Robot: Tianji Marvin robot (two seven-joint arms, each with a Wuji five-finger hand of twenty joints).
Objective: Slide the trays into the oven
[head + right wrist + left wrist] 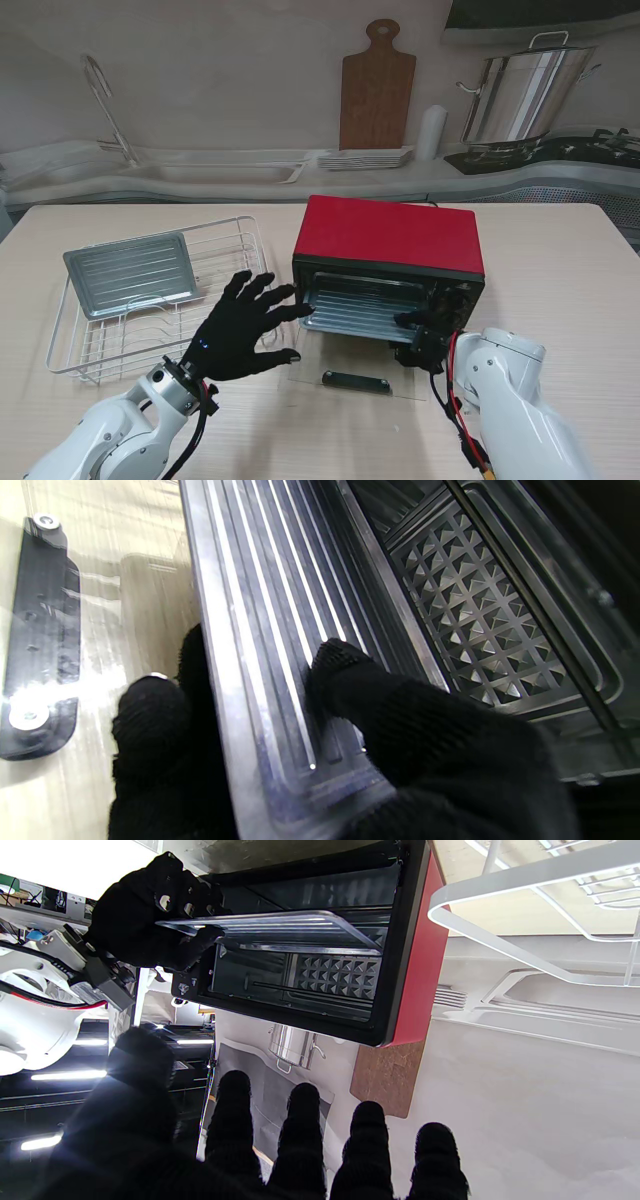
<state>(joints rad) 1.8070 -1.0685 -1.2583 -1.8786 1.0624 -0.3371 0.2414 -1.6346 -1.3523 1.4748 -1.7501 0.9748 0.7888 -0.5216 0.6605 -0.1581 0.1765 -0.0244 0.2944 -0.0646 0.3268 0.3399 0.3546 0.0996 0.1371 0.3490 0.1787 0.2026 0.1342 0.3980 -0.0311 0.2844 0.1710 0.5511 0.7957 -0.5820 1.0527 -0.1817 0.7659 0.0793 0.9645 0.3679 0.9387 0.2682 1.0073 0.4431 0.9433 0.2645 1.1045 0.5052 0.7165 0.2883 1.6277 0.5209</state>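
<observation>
Stand view: my right robot hand pinches the tray half inside the red oven; my left robot hand hovers spread beside it. A second tray lies on the rack, on a pale wooden surface. The oven's depth stays dark.

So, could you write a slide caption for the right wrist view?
Right hand grips the ribbed tray at the open oven mouth, thumb on top.
</observation>
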